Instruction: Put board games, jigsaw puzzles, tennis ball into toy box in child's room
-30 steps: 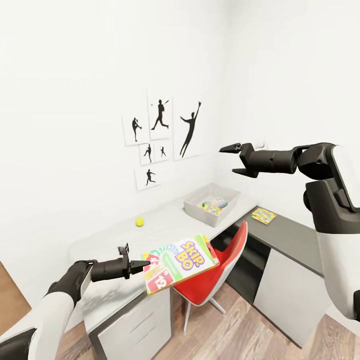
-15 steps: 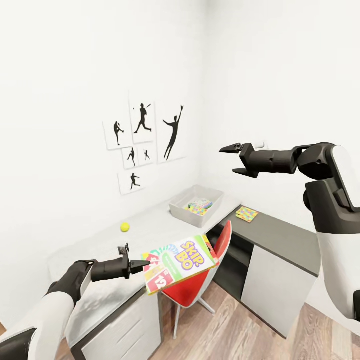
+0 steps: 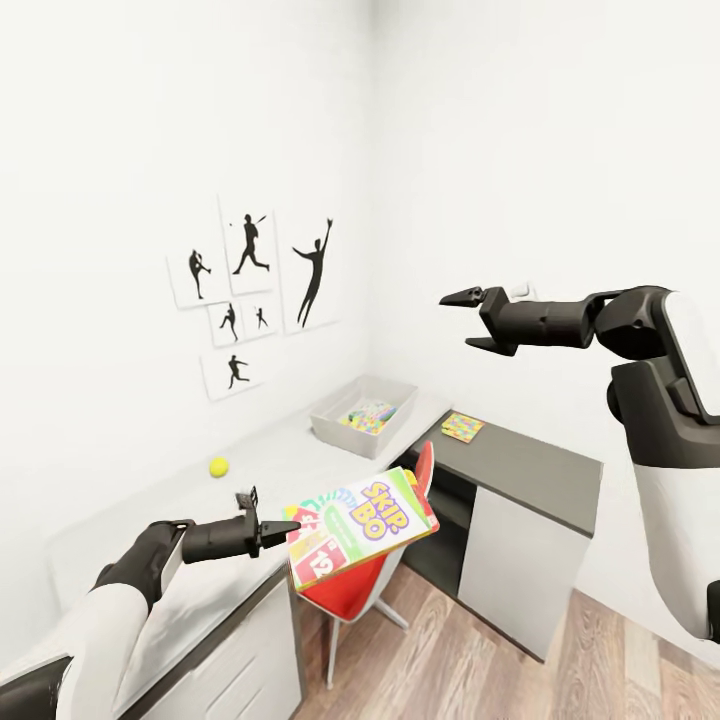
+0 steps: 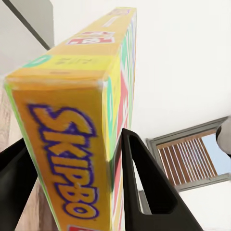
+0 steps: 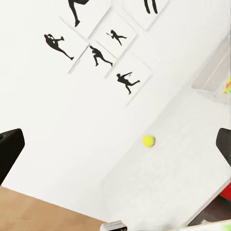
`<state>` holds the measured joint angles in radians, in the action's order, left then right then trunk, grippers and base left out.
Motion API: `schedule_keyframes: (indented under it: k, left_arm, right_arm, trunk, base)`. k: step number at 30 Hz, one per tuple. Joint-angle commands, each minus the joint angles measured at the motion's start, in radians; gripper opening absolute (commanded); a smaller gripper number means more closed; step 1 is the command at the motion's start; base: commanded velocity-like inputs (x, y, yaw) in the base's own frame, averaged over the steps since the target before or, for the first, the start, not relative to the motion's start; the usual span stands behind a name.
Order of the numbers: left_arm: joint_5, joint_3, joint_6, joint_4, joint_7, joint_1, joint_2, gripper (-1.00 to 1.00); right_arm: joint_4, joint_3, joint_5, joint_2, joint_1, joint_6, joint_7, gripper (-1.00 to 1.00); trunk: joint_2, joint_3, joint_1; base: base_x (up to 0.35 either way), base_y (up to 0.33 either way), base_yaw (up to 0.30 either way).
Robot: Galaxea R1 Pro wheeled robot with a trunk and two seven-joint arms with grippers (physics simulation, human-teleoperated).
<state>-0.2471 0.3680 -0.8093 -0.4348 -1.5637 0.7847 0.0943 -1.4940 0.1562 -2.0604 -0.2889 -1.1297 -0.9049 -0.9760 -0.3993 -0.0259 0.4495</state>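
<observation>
My left gripper (image 3: pixel 290 527) is shut on one edge of a board game, the white, green and red SKIP-BO box (image 3: pixel 362 522), held tilted in the air off the table's front edge. In the left wrist view the box (image 4: pixel 72 144) sits clamped between both fingers. The grey toy box (image 3: pixel 335 425) stands at the far end of the table (image 3: pixel 270 470), with a multicoloured flat item (image 3: pixel 368 415) inside. The tennis ball (image 3: pixel 218 466) lies on the table to its left. A jigsaw puzzle (image 3: pixel 462 427) rests on the dark side unit. My right gripper (image 3: pixel 455 320) hangs open, high and empty.
A red chair (image 3: pixel 335 595) is tucked under the table, partly behind the held box. Baseball silhouette posters (image 3: pixel 250 290) hang on the wall. The dark side unit (image 3: pixel 530 470) with white fronts runs along the right wall. Wooden floor (image 3: pixel 480 660) lies in front.
The camera has moved, so the table, posters and toy box sit further left in the picture. Both arms keep the same pose, and the SKIP-BO box stays gripped.
</observation>
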Motion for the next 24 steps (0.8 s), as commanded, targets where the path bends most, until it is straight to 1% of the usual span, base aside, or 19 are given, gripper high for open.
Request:
schedule_keyframes:
  k: [1,9,12,24]
  left_arm:
    - [-0.011,0.006,-0.005,-0.001,-0.007,0.000,-0.001,-1.00]
    - [-0.011,0.006,-0.005,-0.001,-0.007,0.001,-0.001,-1.00]
    - [-0.011,0.006,-0.005,-0.001,-0.007,0.001,-0.001,-1.00]
    - [-0.010,0.006,-0.005,-0.001,-0.007,0.000,-0.001,-1.00]
  right_arm:
    - [0.000,0.000,-0.009,0.000,-0.001,-0.001,-0.010,1.00]
    - [0.000,-0.001,-0.007,0.000,-0.001,0.000,-0.010,1.00]
    - [0.000,-0.002,-0.008,0.000,-0.001,0.000,-0.010,1.00]
    - [-0.001,-0.003,-0.007,-0.001,-0.001,-0.007,-0.012,1.00]
  trunk:
    - [-0.001,-0.001,0.000]
    - [-0.001,-0.011,0.000]
    - [-0.001,-0.013,0.000]
    - [-0.001,-0.013,0.000]
  base:
    - [0.000,0.000,-0.211]
    - [0.000,0.000,-0.210]
    - [0.000,0.000,-0.135]
    - [0.000,0.000,-0.011]
